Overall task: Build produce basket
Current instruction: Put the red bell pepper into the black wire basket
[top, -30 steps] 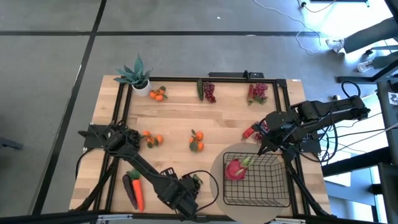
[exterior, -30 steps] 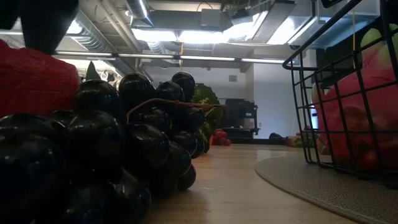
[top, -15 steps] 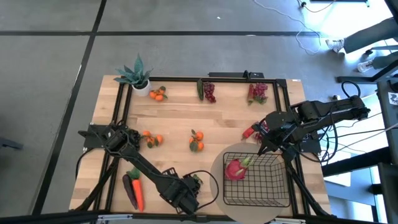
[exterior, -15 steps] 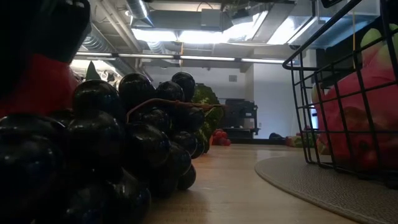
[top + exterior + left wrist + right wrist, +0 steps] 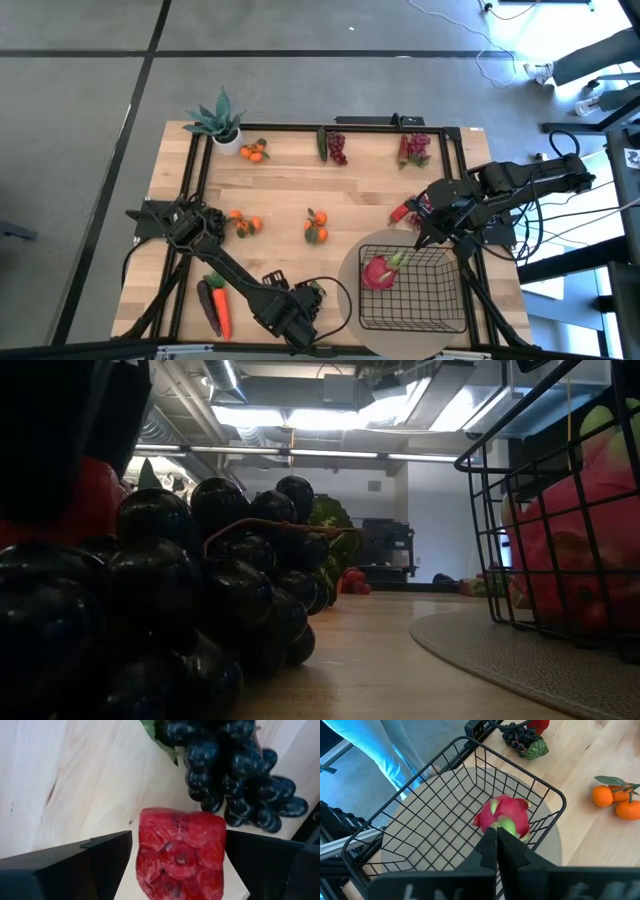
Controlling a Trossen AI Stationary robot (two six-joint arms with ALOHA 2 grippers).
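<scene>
left wrist view: open left claw astride red fruit

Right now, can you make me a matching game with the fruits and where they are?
Things:
1. dragon fruit
2. red berry
3. carrot
4. dark grapes

Places:
A. between the open fingers of the left gripper
B. on the table beside the eggplant
C. inside the basket
D. on the table just past the red berry

Pairs: 1-C, 2-A, 3-B, 4-D
</scene>
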